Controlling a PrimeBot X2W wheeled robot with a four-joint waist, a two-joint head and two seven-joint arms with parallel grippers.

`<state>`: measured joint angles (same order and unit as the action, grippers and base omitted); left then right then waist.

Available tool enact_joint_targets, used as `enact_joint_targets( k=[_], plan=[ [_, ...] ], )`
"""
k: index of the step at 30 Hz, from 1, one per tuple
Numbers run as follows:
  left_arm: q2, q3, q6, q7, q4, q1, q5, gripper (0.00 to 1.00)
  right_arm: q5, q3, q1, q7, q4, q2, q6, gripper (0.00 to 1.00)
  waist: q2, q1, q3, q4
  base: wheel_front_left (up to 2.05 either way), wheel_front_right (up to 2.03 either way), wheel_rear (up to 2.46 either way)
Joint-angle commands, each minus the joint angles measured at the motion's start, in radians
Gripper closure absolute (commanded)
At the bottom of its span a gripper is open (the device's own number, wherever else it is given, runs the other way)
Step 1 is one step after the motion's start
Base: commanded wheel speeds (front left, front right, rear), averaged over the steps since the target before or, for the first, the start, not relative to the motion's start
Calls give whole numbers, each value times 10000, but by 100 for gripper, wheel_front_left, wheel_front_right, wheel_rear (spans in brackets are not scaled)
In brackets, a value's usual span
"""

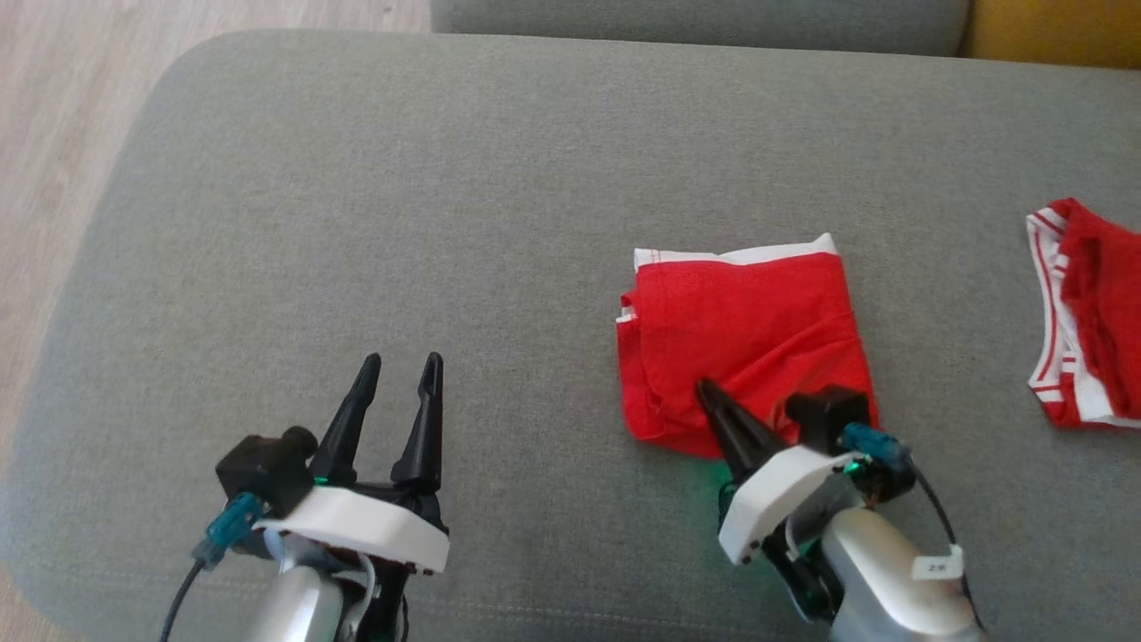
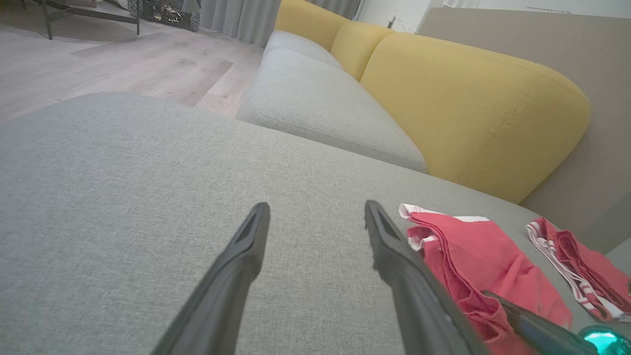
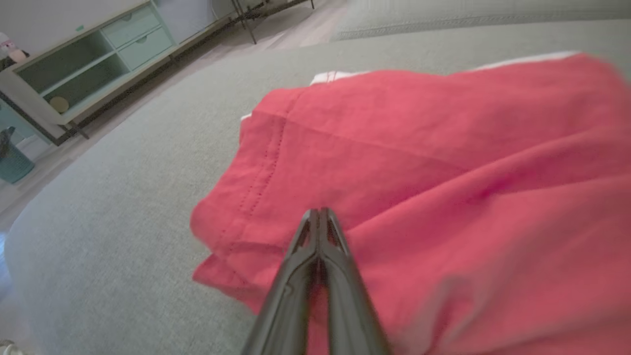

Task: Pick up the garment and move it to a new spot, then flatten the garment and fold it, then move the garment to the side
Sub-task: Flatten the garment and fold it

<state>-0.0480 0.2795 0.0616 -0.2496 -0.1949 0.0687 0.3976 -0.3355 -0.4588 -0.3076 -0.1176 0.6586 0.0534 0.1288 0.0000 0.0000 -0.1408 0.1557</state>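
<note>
A red garment (image 1: 740, 339) with white trim lies folded into a rough square on the grey cushion (image 1: 446, 223), right of centre. My right gripper (image 1: 713, 399) is shut and empty, its tips over the garment, and creases run across the cloth toward its tips. In the right wrist view the closed fingers (image 3: 319, 217) lie over the red garment (image 3: 419, 148), which is blurred at the right. My left gripper (image 1: 401, 366) stands open over bare cushion at the lower left, well apart from the cloth. In the left wrist view the garment (image 2: 473, 256) lies to the right of its open fingers (image 2: 389, 241).
A second red garment with white stripes (image 1: 1083, 312) lies folded at the picture's right edge. A yellow backrest (image 2: 468, 103) and another grey seat (image 2: 315, 98) stand beyond. Wooden floor (image 1: 53, 107) lies past the cushion's left edge.
</note>
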Motion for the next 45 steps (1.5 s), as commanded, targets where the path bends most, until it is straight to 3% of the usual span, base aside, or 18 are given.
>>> enact_joint_targets(
  k=[1,10,21,22,23,24,31,45],
  plan=[
    [-22,-292,-8,-122,352,518,20,0,-67,-103,-441,-307,-253,6,19,100,0,0,50,-117,0,0,0],
    [-22,-561,-5,-122,494,454,10,0,326,1395,-412,-1115,-1534,190,19,100,0,0,353,-781,0,0,0],
    [-22,-636,-29,-122,601,362,24,0,1707,3744,1417,-1107,-4382,215,19,100,0,0,612,-1505,0,0,0],
    [-22,-624,-27,-122,575,337,19,0,1805,3916,1589,-1113,-4604,180,19,67,0,0,621,-1537,0,0,0],
    [-22,-605,-22,-122,536,312,9,0,1883,4024,1773,-1093,-4788,145,19,11,0,0,632,-1564,0,0,0],
    [-22,-586,-18,-122,488,284,-7,0,1963,4106,1946,-1057,-4932,115,19,0,0,0,642,-1584,0,0,0],
    [-22,-522,4,-122,234,86,-101,0,2200,4224,2660,-886,-5352,-5,19,0,0,0,700,-1628,0,0,0],
    [-22,-472,45,-122,276,124,-112,0,2102,4216,2627,-670,-5418,-30,19,0,0,0,671,-1505,0,0,0]
  ],
)
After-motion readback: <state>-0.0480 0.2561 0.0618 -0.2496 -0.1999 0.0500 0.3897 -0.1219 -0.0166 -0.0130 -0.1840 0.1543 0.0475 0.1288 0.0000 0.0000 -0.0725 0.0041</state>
